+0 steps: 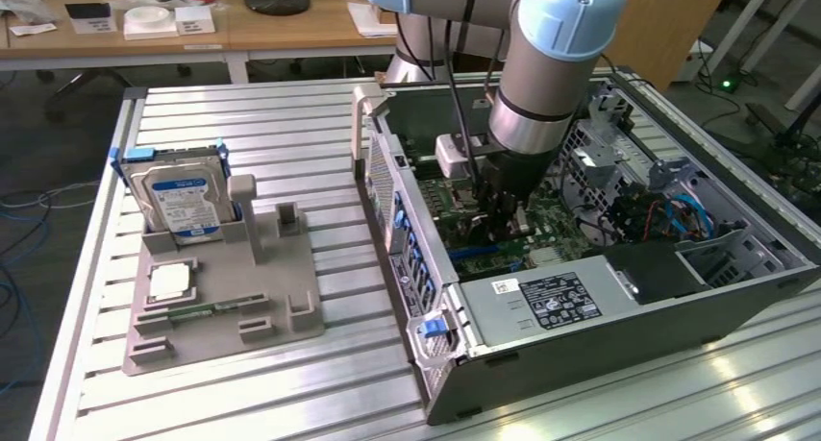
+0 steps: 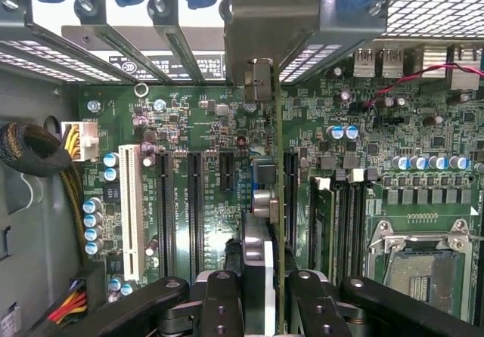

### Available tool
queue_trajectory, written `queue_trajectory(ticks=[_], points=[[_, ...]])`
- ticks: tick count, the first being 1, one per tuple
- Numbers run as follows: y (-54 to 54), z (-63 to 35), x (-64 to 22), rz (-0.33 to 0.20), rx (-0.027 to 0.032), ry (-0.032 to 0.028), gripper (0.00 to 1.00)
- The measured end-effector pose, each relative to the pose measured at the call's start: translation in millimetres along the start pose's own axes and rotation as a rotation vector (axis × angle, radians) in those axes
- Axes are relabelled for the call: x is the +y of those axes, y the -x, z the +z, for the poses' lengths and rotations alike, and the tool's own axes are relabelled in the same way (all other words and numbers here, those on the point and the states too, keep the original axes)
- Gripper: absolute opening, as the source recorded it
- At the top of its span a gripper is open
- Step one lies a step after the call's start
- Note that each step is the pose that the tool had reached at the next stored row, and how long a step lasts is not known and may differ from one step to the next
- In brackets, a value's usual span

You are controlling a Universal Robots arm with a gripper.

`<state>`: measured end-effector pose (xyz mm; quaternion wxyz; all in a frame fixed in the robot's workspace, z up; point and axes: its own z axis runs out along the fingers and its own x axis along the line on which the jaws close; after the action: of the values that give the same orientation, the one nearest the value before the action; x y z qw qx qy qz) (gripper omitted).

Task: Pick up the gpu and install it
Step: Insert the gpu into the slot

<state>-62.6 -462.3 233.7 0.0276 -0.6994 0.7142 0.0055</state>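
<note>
In the wrist view I see the gpu (image 2: 277, 201) edge-on, a thin green board with its silvery metal end bracket (image 2: 266, 20) pointing toward the case's rear slot openings. My gripper (image 2: 263, 307) is shut on it, with black fingers (image 2: 219, 307) on either side of the card. The card stands upright over the motherboard (image 2: 204, 133), in line with the black expansion slots (image 2: 290, 193); I cannot tell whether its edge is touching a slot. In the exterior view the gripper (image 1: 498, 232) reaches down inside the open computer case (image 1: 424, 268).
A grey fixture (image 1: 276, 297) on the slatted table holds a blue-labelled hard drive (image 1: 186, 196), a processor chip (image 1: 171, 282) and a memory stick (image 1: 192, 313). Inside the case are the power supply (image 1: 552, 302), a white slot (image 2: 130, 201), the processor socket (image 2: 423, 254) and cable bundles (image 2: 30, 152).
</note>
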Motion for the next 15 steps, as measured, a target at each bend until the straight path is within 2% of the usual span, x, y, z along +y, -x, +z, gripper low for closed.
queue_trajectory(ticks=[15], points=[[-0.1, 2.9, 1.8, 0.000, -0.0002, 0.0038, 0.28]])
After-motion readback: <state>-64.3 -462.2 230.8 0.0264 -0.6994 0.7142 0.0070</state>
